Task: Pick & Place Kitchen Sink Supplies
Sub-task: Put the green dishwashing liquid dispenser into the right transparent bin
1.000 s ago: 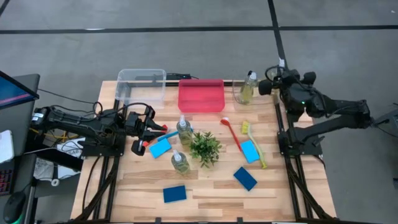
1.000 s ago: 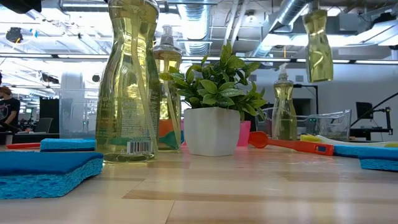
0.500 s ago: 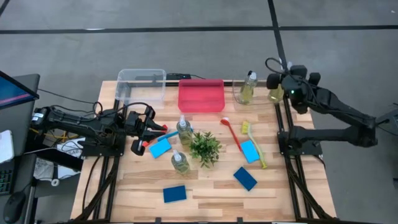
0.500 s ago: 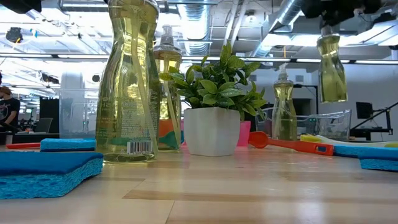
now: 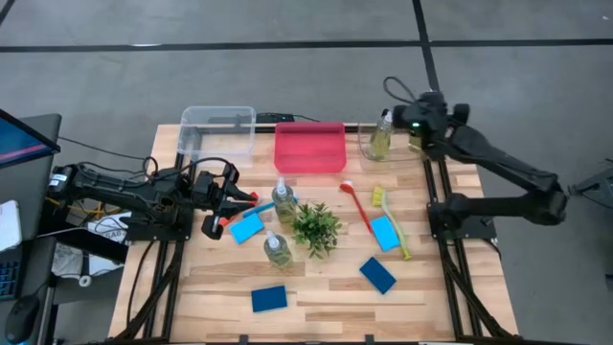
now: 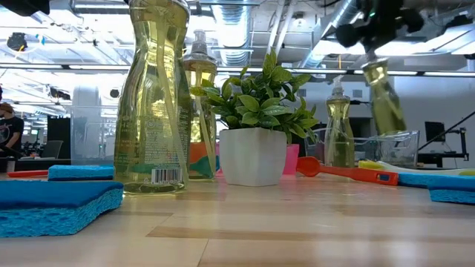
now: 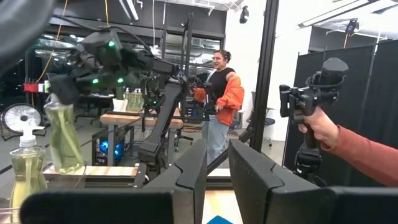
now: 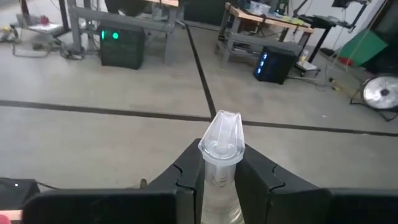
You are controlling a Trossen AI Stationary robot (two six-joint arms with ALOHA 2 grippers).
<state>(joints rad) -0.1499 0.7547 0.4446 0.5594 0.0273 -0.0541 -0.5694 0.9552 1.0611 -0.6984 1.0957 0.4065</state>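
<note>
My right gripper (image 5: 414,123) is shut on a clear pump bottle (image 6: 383,100) of yellow-green liquid. It holds the bottle in the air at the table's far right, beside a small clear bin (image 5: 369,151) with another bottle (image 5: 383,134) standing in it. Two more bottles (image 5: 283,199) (image 5: 277,249) stand mid-table. Blue sponges (image 5: 246,227) (image 5: 384,232) lie flat on the wood, as do a red brush (image 5: 356,206) and a yellow brush (image 5: 391,220). My left gripper (image 5: 230,199) hovers at the table's left, its fingers a narrow gap apart with nothing between them. My right gripper pinches the bottle's neck (image 8: 219,177) between its two fingers, just under the clear pump head. The fingers come about level from the table's right side. The bottle hangs below them, tilted and clear of the table.
A pink bin (image 5: 309,146) and a larger clear bin (image 5: 218,129) stand at the far edge. A potted plant (image 5: 316,227) stands in the middle. Two more sponges (image 5: 268,298) (image 5: 377,274) lie near the front. Beyond the table stands a person, and a hand (image 7: 320,124) holds a device.
My right gripper has swung toward the table's left with the bottle, nearer the small clear bin, and has sunk. The bottle hangs lower than before and has tipped from near upright to a slant.
</note>
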